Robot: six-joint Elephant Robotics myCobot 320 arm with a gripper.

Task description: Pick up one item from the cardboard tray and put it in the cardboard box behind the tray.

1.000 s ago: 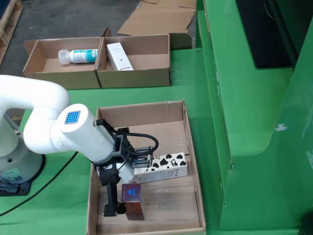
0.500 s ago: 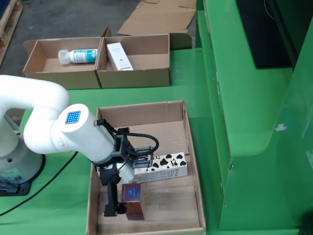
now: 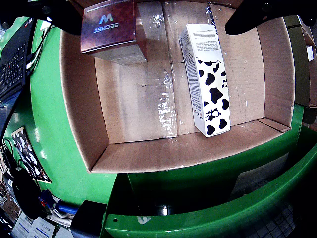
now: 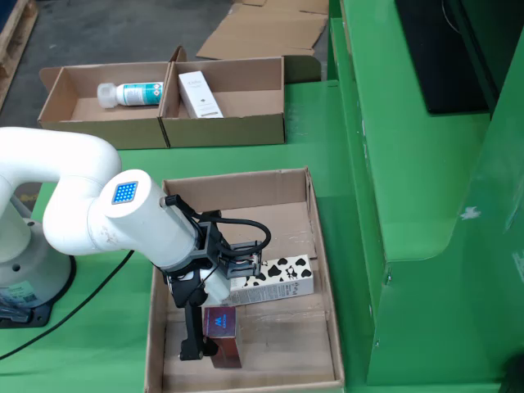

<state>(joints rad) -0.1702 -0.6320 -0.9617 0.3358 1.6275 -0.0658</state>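
Tray holding cow-print carton and maroon box; far boxes holding bottle and white carton; jaws wide around maroon box.

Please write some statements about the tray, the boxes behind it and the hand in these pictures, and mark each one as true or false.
1. The cardboard tray holds two items, a cow-patterned carton and a dark red box. True.
2. The cow-patterned carton stands upright. False: it lies on its side on the tray floor.
3. In the fixed view, the hand is down at the dark red box. True.
4. The two cardboard boxes behind the tray have nothing in them. False: one holds a white bottle, the other a white carton.
5. The dark red box has already been put in a box behind the tray. False: it is in the tray.
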